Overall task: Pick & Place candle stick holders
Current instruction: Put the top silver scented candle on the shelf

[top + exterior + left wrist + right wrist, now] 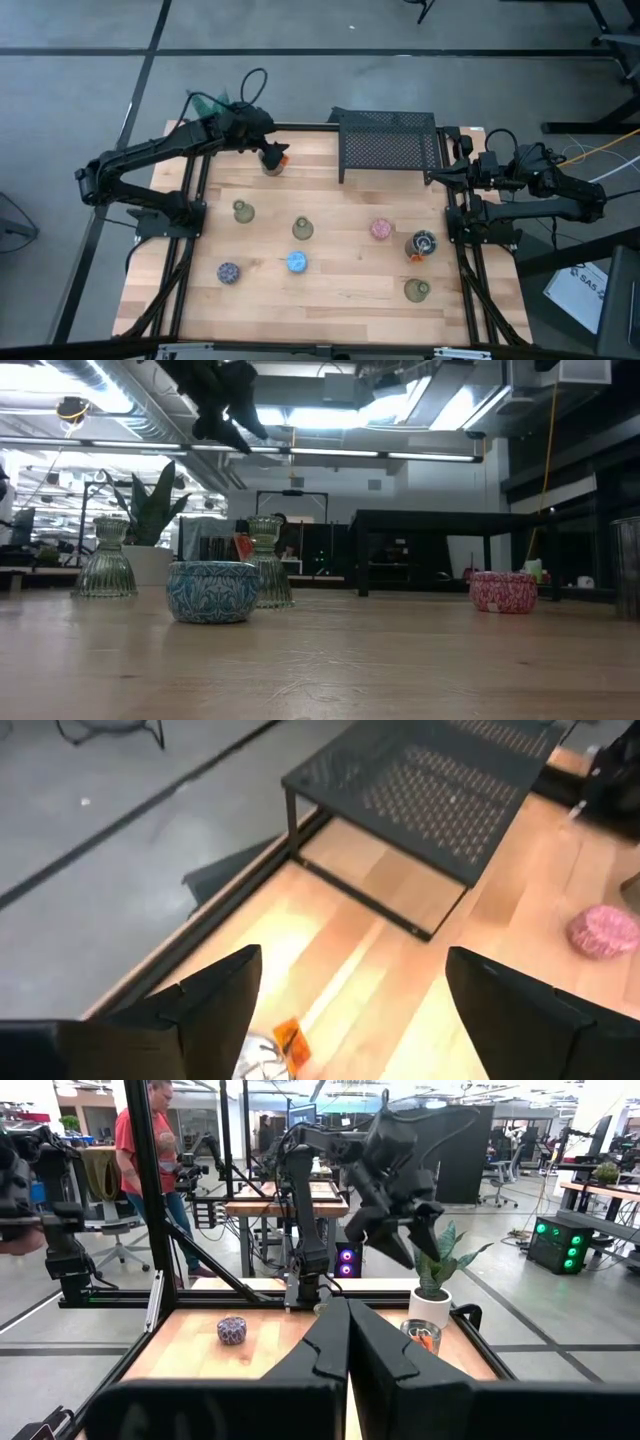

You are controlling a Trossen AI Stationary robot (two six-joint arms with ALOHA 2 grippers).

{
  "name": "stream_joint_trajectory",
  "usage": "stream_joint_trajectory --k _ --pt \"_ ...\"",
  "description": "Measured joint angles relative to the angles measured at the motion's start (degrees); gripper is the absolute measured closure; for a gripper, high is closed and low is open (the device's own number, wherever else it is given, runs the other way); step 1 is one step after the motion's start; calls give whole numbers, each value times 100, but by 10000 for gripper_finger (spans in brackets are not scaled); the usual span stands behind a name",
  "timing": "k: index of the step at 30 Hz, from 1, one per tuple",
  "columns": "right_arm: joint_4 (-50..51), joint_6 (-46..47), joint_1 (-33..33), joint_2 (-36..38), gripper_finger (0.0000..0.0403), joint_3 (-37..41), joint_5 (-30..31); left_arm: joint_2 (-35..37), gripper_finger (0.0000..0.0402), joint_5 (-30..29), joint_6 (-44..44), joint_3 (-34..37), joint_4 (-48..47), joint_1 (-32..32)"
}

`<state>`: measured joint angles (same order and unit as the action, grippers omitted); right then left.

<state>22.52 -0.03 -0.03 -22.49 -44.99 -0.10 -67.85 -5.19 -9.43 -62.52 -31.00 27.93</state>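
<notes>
High view: pale wooden desk (340, 290), black mesh rack (388, 142) upper centre, left gripper (262, 140) with fingers apart above the silvery orange-accented candle holder (274, 160) upper left. Descending off-centre could tip it. Right gripper (448, 172) waits, fingers together, far right.

The only lettering shows in the high view, on a white sheet (583, 290) lying on the floor beside the bench's right edge; it begins "SAS".
</notes>
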Motion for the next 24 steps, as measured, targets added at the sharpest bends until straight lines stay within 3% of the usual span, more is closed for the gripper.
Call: stream_joint_trajectory --k 13,24 --pt "2 0 2 -1 396 0 0 -182 41 23 -96 0 -392 197" --pt "2 0 2 -1 396 0 0 -182 41 -38 -318 -2 -1624 435"
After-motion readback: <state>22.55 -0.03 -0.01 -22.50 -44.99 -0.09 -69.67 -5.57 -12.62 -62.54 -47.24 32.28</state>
